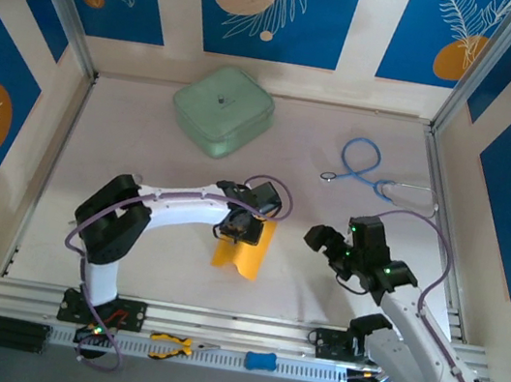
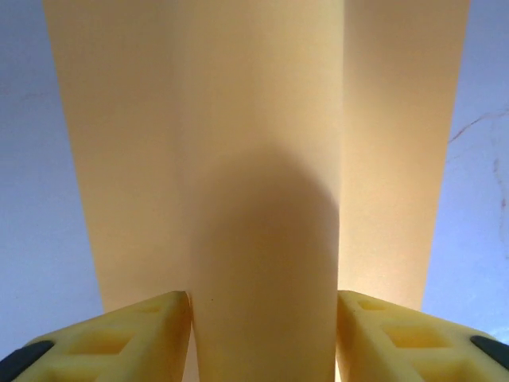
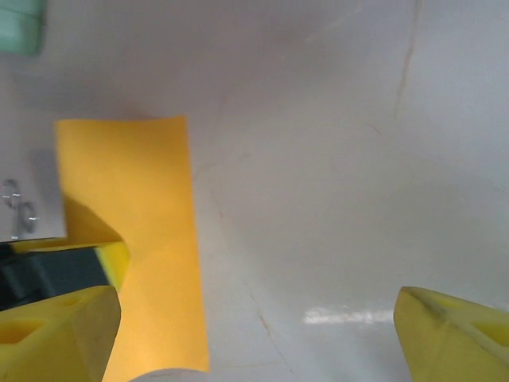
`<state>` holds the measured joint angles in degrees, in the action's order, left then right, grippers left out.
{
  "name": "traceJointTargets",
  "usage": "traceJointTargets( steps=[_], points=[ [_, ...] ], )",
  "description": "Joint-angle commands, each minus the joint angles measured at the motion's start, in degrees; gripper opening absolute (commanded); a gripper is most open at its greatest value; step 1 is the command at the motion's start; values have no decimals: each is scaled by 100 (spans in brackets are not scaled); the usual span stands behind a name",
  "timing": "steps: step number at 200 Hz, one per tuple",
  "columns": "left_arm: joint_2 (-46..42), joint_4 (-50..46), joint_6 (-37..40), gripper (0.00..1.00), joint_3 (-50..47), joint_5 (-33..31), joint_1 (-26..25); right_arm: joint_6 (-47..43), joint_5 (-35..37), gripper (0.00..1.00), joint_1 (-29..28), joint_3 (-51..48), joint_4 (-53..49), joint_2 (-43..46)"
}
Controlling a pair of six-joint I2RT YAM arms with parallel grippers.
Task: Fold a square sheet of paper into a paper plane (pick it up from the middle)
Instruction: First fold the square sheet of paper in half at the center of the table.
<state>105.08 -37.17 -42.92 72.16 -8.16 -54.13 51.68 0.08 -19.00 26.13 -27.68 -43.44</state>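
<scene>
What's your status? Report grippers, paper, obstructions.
Left gripper pinching square sheet of paper mid-sheet, paper bowed in the grip. Right gripper open, off to its side. Mint-green case well behind, no obstruction.

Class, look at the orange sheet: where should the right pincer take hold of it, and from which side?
Probably grip the square sheet of paper at its free right edge, coming from the right: the left pincer pinches its raised middle, and the open right pincer faces that edge.
</scene>
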Motion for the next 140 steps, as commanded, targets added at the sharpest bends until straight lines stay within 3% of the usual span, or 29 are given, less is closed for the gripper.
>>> traceJointTargets(
  steps=[1, 36, 66, 107, 140],
  points=[
    [-314, 52, 115, 50, -152, -47, -23, -288, -646, 89, 154, -236, 303, 296],
    [-766, 473, 119, 46, -343, 471, 166, -471, -1177, 89, 376, -308, 474, 342],
    [-1167, 1316, -58, 45, -765, 1452, 475, -455, -1458, 89, 461, -233, 529, 234],
    [-1438, 3660, -1061, 45, -1838, 3176, 1018, -305, -1786, 87, 454, -166, 740, 183],
    [-1254, 5004, -1734, 44, -2537, 3612, 1248, -209, -1972, 86, 376, -186, 1067, 127]
  ],
)
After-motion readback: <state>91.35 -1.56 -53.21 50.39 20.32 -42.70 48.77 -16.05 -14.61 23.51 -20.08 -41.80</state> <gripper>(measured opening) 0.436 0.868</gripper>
